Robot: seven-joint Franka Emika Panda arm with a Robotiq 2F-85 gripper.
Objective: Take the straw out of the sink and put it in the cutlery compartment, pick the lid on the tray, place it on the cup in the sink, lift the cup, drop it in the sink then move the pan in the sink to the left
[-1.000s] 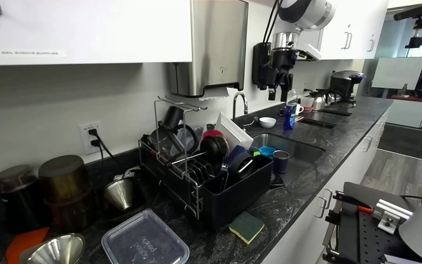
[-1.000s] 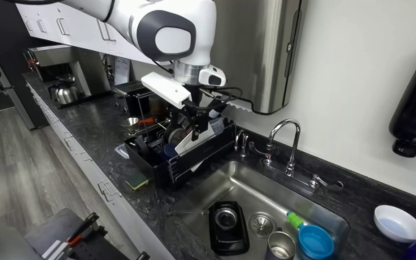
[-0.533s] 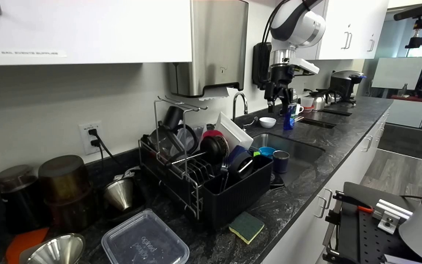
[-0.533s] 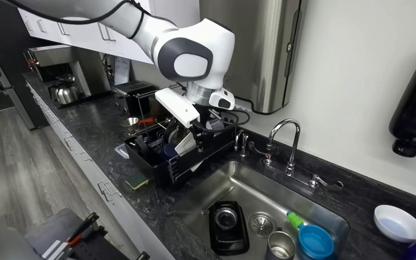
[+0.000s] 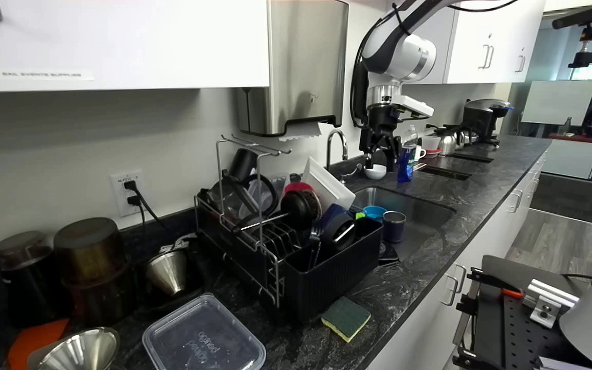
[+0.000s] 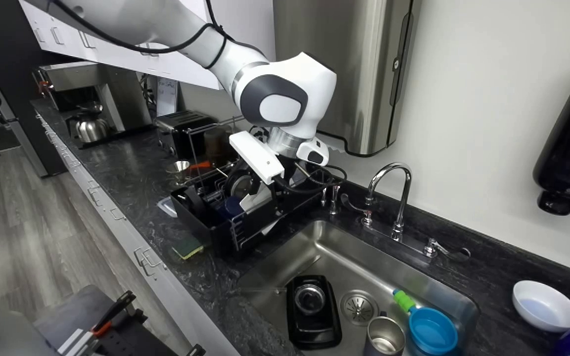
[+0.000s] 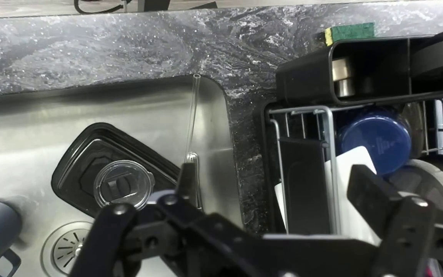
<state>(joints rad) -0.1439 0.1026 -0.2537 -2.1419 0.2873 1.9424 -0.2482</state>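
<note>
In the wrist view a clear straw [image 7: 193,111] leans in the corner of the steel sink [image 7: 148,111], its upper end at the rim. A black tray [image 7: 83,161] lies on the sink floor with a clear round lid [image 7: 123,184] on it. The grey-blue cup [image 7: 2,223] is at the left edge there; in an exterior view it stands near the blue pan [image 6: 431,331] with a green handle. The black cutlery compartment [image 7: 302,82] sits on the dish rack's side. My gripper [image 7: 273,177] is open above the border of sink and rack, nothing between its fingers.
The dish rack [image 5: 270,246] is loaded with dishes, including a tilted white one [image 5: 327,182]. A curved tap [image 6: 403,198] rises behind the sink. A slim metal utensil [image 7: 199,184] lies near the straw. A sponge [image 5: 346,317] and a white bowl [image 6: 545,306] are on the counter.
My gripper has come down steadily, shifting left in an exterior view, toward the rack and sink edge. It has stayed open. The objects in the sink have not moved.
</note>
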